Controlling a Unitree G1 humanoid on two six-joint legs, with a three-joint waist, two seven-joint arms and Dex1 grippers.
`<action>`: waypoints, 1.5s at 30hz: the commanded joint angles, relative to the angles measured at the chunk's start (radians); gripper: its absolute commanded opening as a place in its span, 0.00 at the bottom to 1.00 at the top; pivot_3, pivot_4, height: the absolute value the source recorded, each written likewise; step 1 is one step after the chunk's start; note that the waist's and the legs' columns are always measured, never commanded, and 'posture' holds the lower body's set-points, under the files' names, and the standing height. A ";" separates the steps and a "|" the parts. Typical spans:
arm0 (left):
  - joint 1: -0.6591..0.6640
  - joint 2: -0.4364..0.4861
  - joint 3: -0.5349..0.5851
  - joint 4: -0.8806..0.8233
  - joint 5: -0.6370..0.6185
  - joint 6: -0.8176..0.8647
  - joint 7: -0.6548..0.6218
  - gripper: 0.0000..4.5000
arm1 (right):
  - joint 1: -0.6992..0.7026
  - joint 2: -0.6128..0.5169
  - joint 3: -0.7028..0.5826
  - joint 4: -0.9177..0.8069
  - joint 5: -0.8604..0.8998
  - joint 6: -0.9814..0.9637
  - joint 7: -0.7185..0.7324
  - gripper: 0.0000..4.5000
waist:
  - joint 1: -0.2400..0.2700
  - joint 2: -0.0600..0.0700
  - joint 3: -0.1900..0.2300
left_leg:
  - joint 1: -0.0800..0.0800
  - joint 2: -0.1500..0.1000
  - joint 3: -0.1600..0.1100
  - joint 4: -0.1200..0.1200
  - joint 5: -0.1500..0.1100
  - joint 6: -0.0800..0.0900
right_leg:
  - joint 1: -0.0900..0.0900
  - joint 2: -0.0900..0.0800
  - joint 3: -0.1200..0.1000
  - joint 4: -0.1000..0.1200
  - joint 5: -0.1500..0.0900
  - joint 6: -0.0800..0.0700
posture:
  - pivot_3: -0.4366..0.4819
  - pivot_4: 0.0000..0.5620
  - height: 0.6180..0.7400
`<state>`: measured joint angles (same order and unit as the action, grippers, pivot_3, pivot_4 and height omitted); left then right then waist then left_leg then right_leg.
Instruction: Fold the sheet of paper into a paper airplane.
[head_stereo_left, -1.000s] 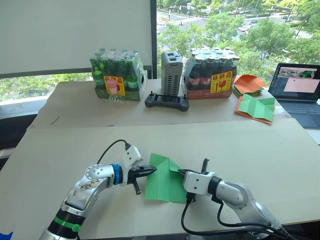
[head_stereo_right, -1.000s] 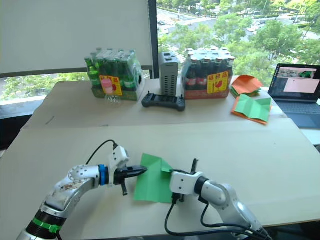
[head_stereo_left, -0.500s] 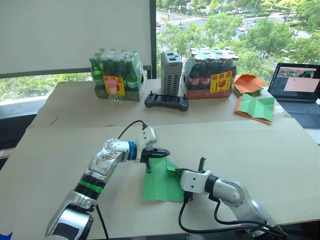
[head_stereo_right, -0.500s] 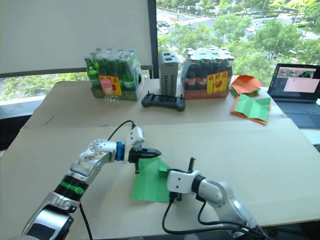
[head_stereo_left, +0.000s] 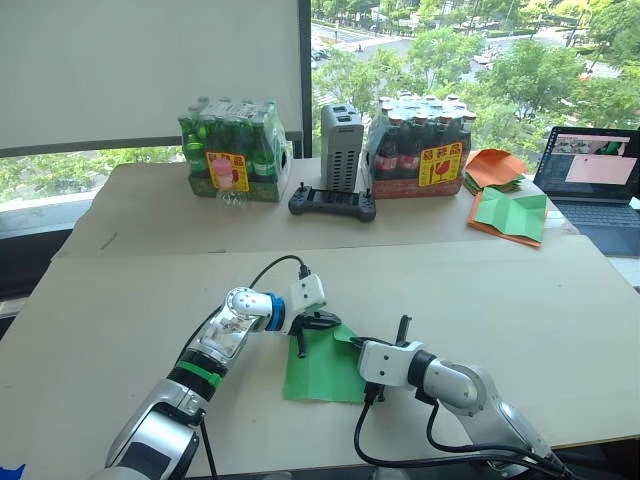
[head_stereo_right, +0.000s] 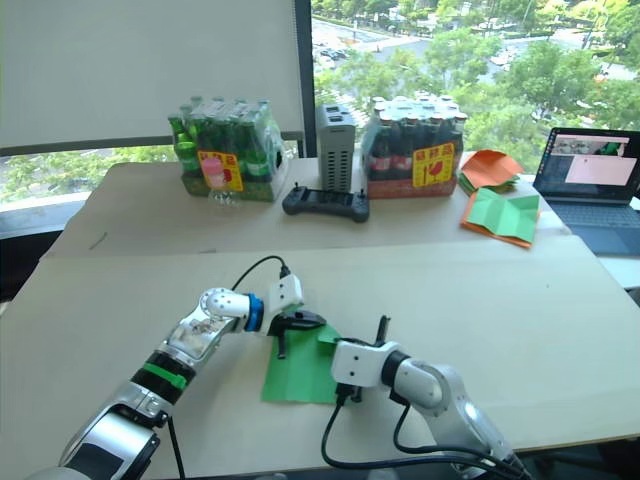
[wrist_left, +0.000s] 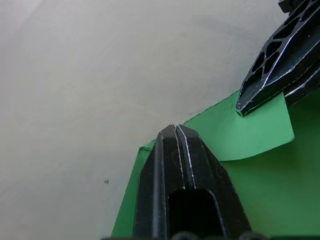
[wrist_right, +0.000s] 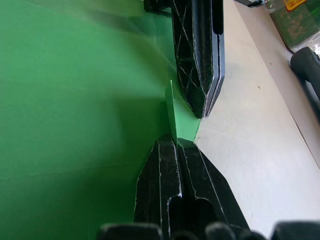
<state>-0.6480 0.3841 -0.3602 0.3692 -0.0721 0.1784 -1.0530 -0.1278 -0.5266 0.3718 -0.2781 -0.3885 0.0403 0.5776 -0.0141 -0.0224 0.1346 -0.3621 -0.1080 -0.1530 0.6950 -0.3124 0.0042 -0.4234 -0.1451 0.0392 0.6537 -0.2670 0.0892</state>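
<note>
Your left gripper (head_stereo_left: 322, 322), fingers pressed together and holding nothing, bears down on the far edge of the sheet of paper (head_stereo_left: 322, 372) near the table's (head_stereo_left: 560, 300) front; your right gripper (wrist_right: 176, 139) pinches its raised corner flap. Press firmly along the fold so the thin, matte green paper creases crisply.

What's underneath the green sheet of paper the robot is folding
The sheet of paper lies flat on the pale table; whatever it covers is hidden.
</note>
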 joint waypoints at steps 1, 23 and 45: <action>0.012 -0.013 -0.016 0.026 0.027 -0.001 -0.004 0.00 | 0.000 0.009 -0.021 -0.043 0.003 0.013 -0.001 0.00 | 0.000 0.000 0.000 | 0.000 0.000 0.000 0.000 0.000 0.000 | 0.000 0.000 0.000 0.001 0.000 0.000 | 0.48 0.27 0.96; 0.034 -0.036 -0.029 0.048 0.053 -0.022 -0.006 0.00 | -0.082 0.162 -0.204 -0.164 0.366 0.506 0.062 0.01 | 0.002 0.000 -0.001 | 0.001 0.000 -0.001 0.001 0.000 0.000 | 0.000 0.000 0.000 0.003 0.000 0.000 | 0.48 0.27 0.96; 0.049 -0.031 -0.018 0.008 0.056 -0.004 0.001 0.00 | -0.058 0.133 -0.077 -0.030 0.348 0.552 0.019 0.01 | 0.001 0.000 -0.002 | 0.001 0.000 -0.001 0.001 0.000 0.000 | 0.000 0.000 0.000 0.003 0.000 0.000 | 0.48 0.27 0.96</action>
<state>-0.6221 0.3466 -0.3560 0.3668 -0.0425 0.1531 -1.0471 -0.1968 -0.3805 0.2760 -0.3154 -0.0374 0.5531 0.5891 -0.0132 -0.0227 0.1331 -0.3606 -0.1079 -0.1540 0.6960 -0.3125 0.0044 -0.4228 -0.1456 0.0392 0.6568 -0.2670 0.0892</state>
